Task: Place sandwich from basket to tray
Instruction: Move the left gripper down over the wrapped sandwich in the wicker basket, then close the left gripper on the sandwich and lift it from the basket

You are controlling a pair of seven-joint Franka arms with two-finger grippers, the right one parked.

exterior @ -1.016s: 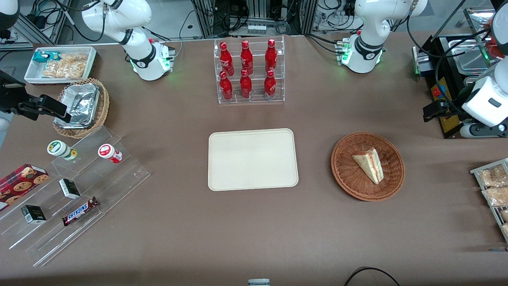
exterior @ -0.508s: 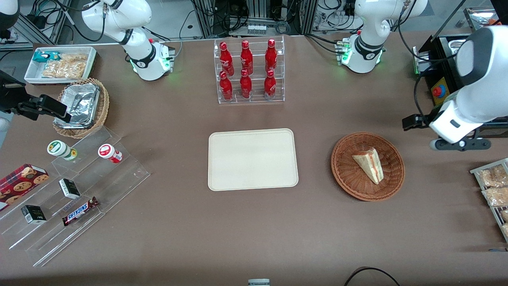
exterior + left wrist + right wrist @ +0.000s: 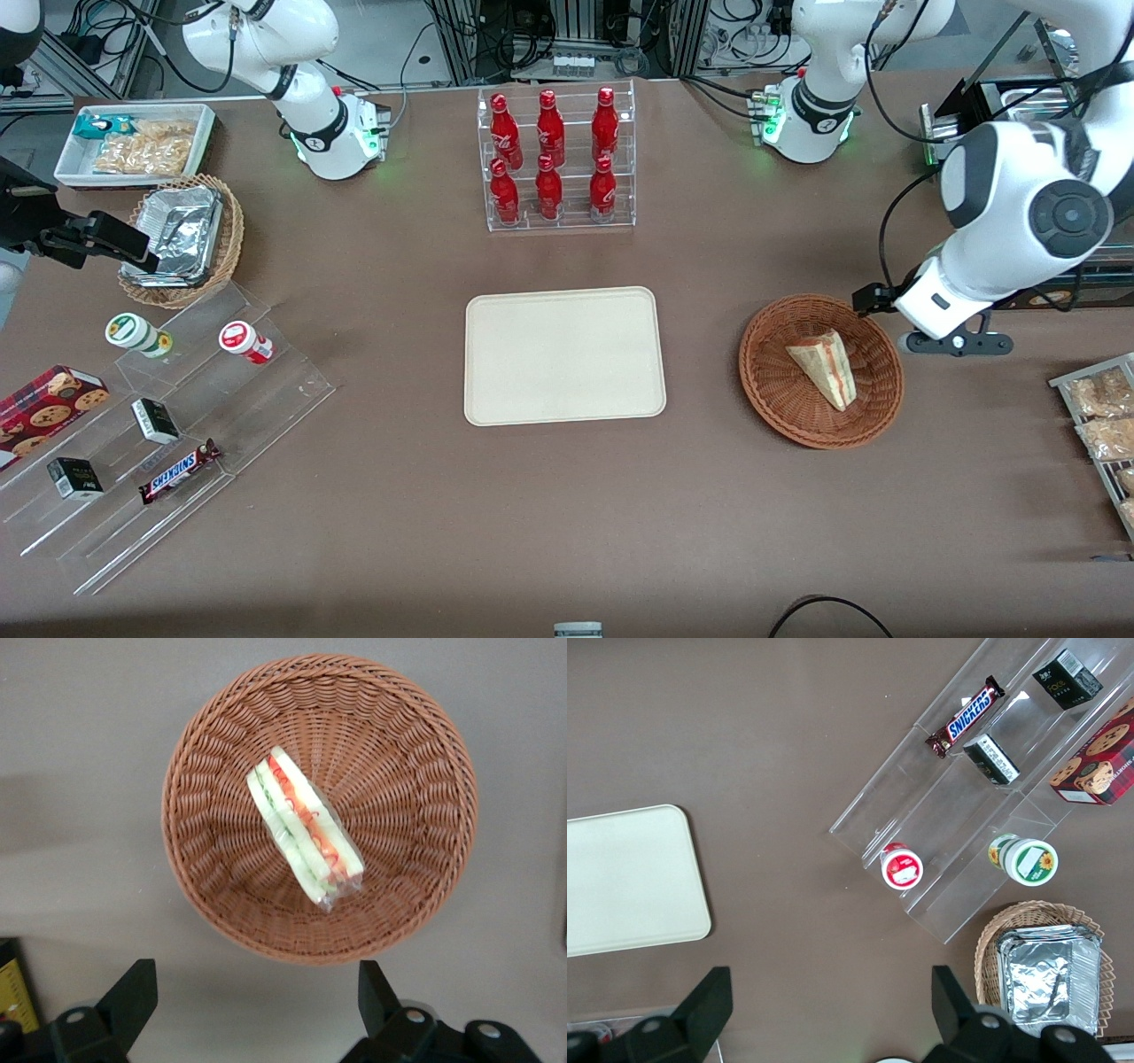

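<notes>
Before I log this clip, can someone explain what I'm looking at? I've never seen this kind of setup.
Four white robot arms are bolted to a brown table. One picture looks down from the front; the other two come from cameras on two of the arms' wrists. The working arm's gripper hangs open above the rim of a wicker basket, holding nothing. A wrapped sandwich lies in that basket. The cream tray beside it has nothing on it. A rack of red bottles stands farther from the front camera.

Even overhead light is falling across the scene; the foil container is glinting. The gripper, fingers spread, is hanging above the basket, whose soft shadow is lying on the table.
</notes>
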